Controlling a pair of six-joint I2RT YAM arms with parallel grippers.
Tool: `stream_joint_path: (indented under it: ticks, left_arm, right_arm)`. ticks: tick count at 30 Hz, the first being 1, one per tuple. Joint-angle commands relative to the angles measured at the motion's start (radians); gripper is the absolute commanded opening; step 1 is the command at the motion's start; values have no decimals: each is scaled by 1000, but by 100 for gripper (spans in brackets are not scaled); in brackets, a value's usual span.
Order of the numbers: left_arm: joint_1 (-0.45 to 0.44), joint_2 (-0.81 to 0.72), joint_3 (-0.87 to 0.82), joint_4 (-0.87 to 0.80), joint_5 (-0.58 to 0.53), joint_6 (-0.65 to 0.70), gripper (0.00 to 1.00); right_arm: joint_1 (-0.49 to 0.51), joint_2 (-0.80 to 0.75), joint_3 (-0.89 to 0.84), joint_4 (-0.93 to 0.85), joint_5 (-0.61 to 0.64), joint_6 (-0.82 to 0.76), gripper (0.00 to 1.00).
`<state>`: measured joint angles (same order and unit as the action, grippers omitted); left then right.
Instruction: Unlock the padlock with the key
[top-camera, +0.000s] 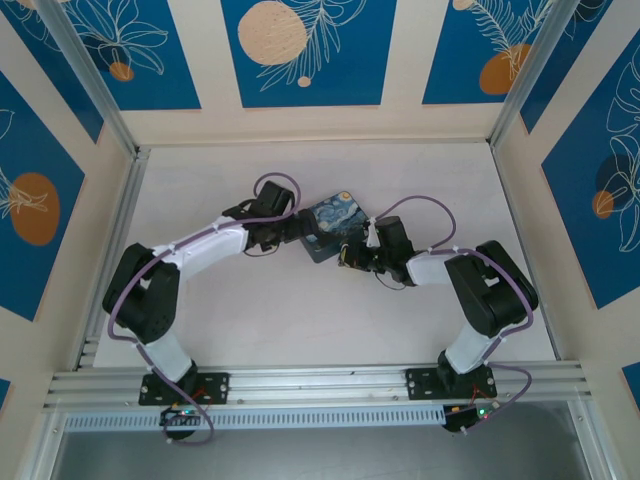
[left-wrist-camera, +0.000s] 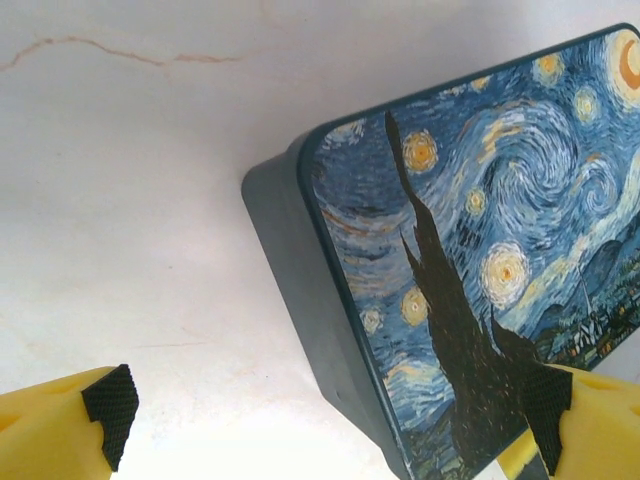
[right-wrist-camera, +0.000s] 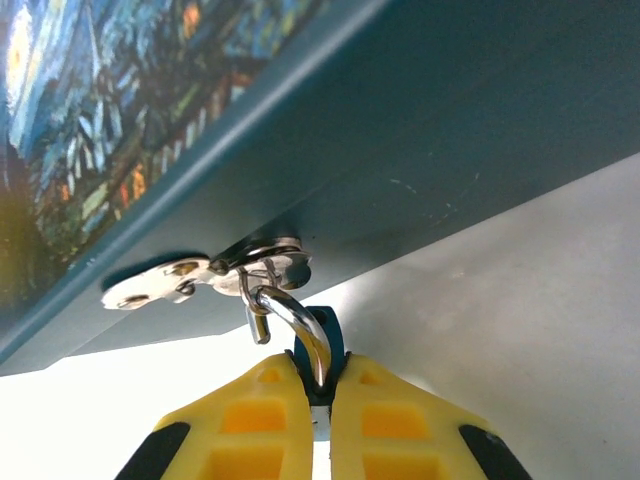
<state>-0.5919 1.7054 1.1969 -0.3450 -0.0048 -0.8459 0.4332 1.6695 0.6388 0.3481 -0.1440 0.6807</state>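
The right gripper (right-wrist-camera: 320, 390) has its yellow fingers pinched narrow on the tiny padlock (right-wrist-camera: 320, 352). Its bluish body is just a sliver of blue between the fingertips. Its thin silver shackle loop rises straight ahead of the hand into the small bright metal hasp (right-wrist-camera: 170, 282). That hasp sits on the dark teal side wall of the flat rectangular box printed with a blue-and-yellow starry-night painting (right-wrist-camera: 450, 120). The lock's long axis appears to run in line with the fingers, shackle end away from the hand and touching the hasp ring, body end back towards the palm. The keyhole end is hidden between the fingers, so I cannot tell which way it faces. The right arm is plainly the nearer one, since it already has the lock. The left gripper (left-wrist-camera: 330, 410) is spread wide with nothing on its black pads (left-wrist-camera: 110, 405). It straddles a corner of the same box, whose painted lid lies ahead and to the right of that hand. The coming move probably turns on keeping the lock body steady and its keyhole reachable.
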Motion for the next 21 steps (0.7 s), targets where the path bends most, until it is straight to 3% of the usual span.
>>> stream_joint_path:
  ticks: [1,21]
  left_arm:
    - [-20,38,42,-65,-63,42,100]
    - [-78,123,70,-130,-162,87,100]
  right_arm:
    - [-7,-37,-14,28,-54,29,0]
    - [-51,-34,-58,112,-95,123,0]
